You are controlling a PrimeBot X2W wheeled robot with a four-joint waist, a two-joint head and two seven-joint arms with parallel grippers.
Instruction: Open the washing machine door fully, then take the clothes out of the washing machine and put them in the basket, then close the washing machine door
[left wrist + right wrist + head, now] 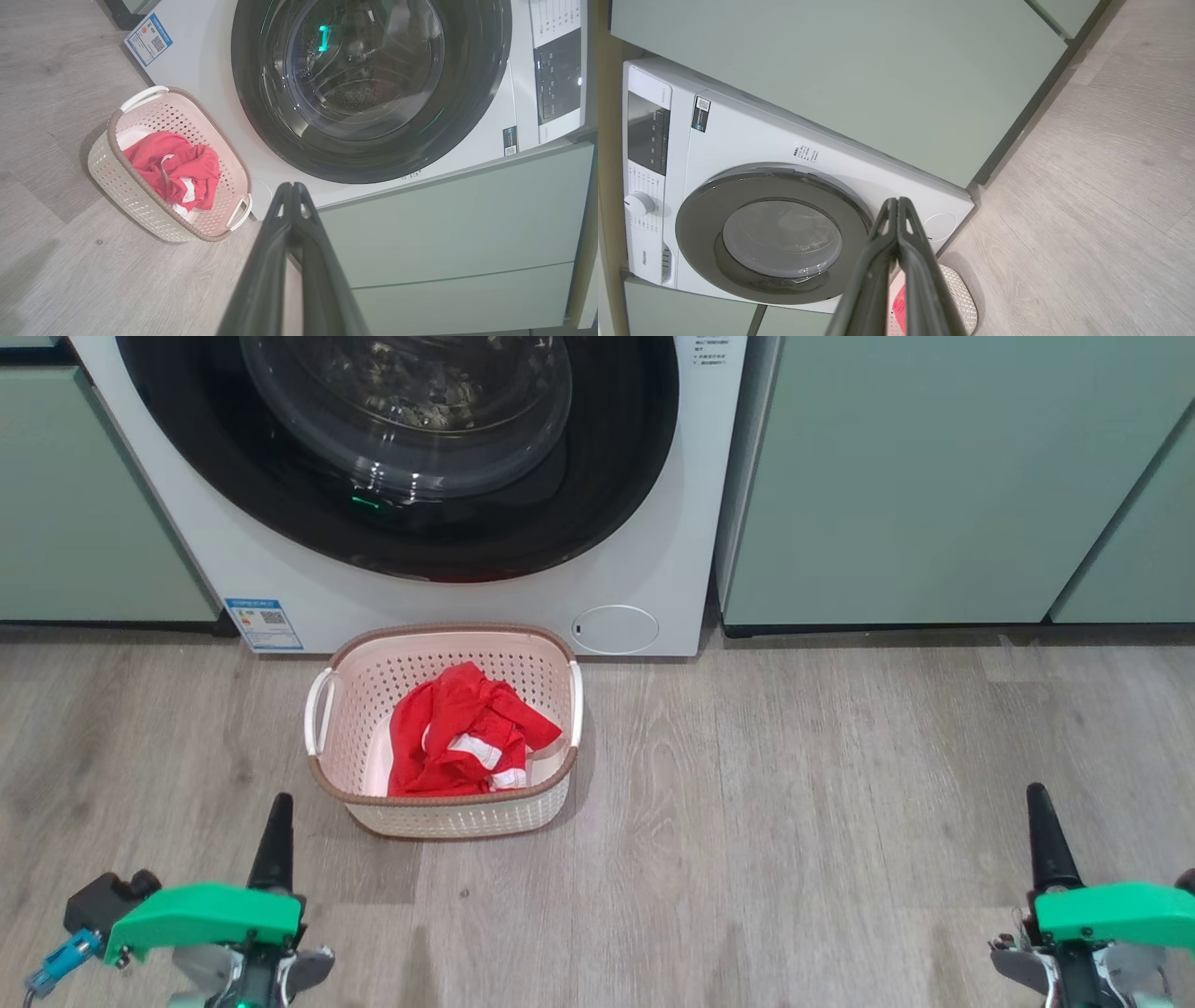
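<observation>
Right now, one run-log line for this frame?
washing machine door: closed | clothes: in basket | left gripper: shut, empty | right gripper: shut, empty | stage: all steps look done

Soft, even indoor light keeps everything bright and sharp. The basket [448, 817] casts a faint shadow on the floor [840, 803] at its right. Green and white glints streak the washing machine door [411, 429]. Wrist views bow straight edges.

The head view's top edge cuts off the upper washing machine door [616, 457], print on the blue label sticker [264, 623] is too small to read, and in the right wrist view the right gripper [896, 201] hides most of the basket [959, 294] and clothes [899, 305].
</observation>
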